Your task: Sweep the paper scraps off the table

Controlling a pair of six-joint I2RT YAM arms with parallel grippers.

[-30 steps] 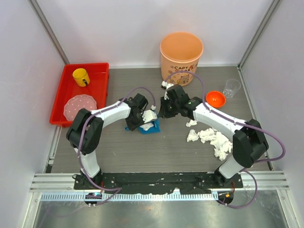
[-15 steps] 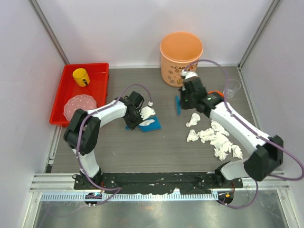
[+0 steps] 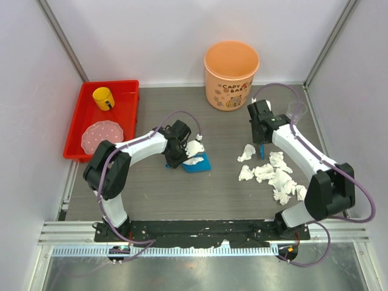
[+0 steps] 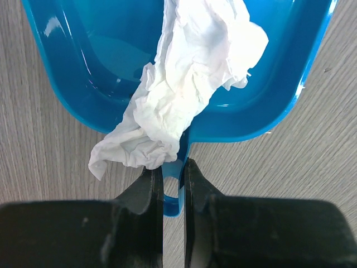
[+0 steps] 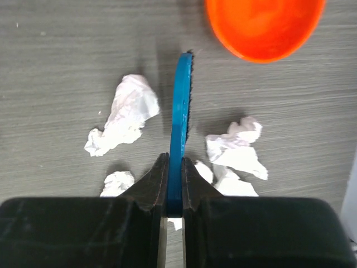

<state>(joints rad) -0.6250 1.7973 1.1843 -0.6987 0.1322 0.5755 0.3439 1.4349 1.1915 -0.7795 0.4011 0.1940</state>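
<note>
Several white paper scraps (image 3: 277, 177) lie in a loose pile on the right half of the table (image 3: 157, 194); in the right wrist view the scraps (image 5: 125, 114) lie on both sides of the brush. My right gripper (image 3: 260, 139) (image 5: 175, 162) is shut on a blue brush (image 3: 261, 150) (image 5: 180, 111), held just beside the wad at the pile's far-left corner. My left gripper (image 3: 180, 156) (image 4: 173, 170) is shut on the handle of a blue dustpan (image 3: 199, 162) (image 4: 100, 95) resting on the table. One crumpled scrap (image 4: 184, 89) lies in the pan and hangs over its rim.
An orange bucket (image 3: 231, 65) stands at the back centre. A small orange bowl (image 5: 262, 25) sits just beyond the brush tip. A clear cup (image 3: 297, 113) is at the back right. A red tray (image 3: 128, 91) at the left holds a yellow mug (image 3: 103, 97) and a pink plate (image 3: 101, 134).
My right arm has swung right, carrying the brush from beside the dustpan over to the scrap pile. The left gripper and dustpan have shifted only slightly.
</note>
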